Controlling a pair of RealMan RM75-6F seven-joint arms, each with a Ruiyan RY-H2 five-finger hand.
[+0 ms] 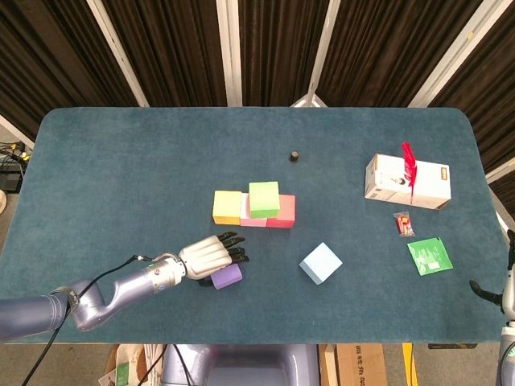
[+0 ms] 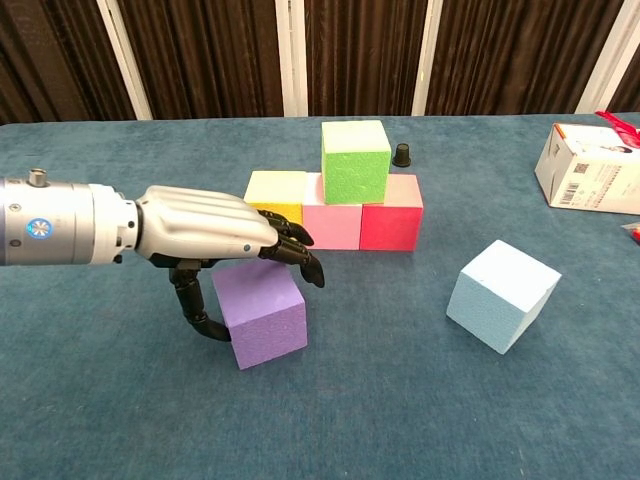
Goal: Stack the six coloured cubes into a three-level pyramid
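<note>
The left hand [image 2: 215, 240] lies over the purple cube [image 2: 262, 312], fingers spread above and thumb [image 2: 192, 310] touching its side; a firm grip cannot be confirmed.

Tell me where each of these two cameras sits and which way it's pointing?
Head view: high above the near edge, looking steeply down on the whole table; shows the left arm and left hand over the purple cube, plus a sliver of the right hand at the frame's right edge.
Chest view: lower, but well above the table, looking forward and down at the cubes; shows only the left hand.
Shared: purple cube, green cube, light blue cube, white box.
</note>
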